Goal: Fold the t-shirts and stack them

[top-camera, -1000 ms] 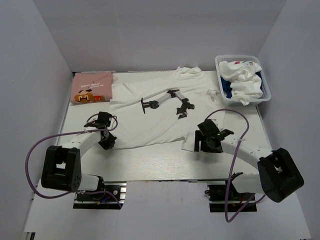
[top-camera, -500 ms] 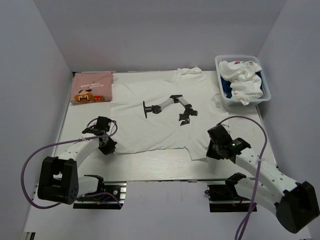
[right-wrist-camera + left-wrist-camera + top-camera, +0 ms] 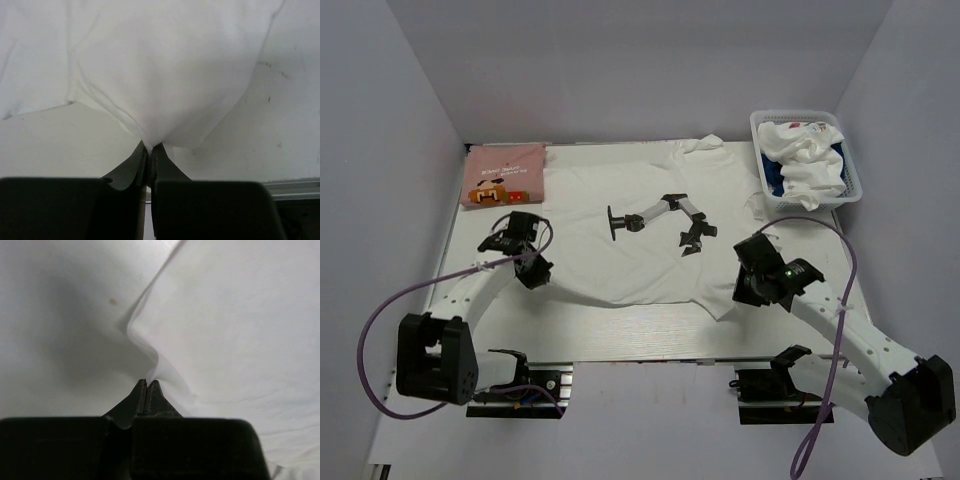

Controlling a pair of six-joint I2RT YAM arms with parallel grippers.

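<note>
A large white t-shirt (image 3: 620, 262) with a black robot-arm print lies spread across the middle of the table. My left gripper (image 3: 533, 277) is shut on its near-left hem, and the wrist view shows a ridge of cloth (image 3: 240, 340) pinched at the left gripper's tip (image 3: 147, 382). My right gripper (image 3: 741, 294) is shut on the near-right corner, where bunched white cloth (image 3: 165, 65) runs into the right gripper's closed tips (image 3: 149, 146). A folded pink t-shirt (image 3: 503, 175) with brown print lies at the back left.
A white lattice basket (image 3: 757, 125) stands at the back right, holding a crumpled white tee (image 3: 805, 160) and some navy cloth (image 3: 772, 181). White walls close in the table on three sides. The table's near edge runs just on the near side of my right gripper.
My right gripper has closed on the shirt's near-right corner and lifted it off the table. The left gripper kept its hold and shifted slightly back.
</note>
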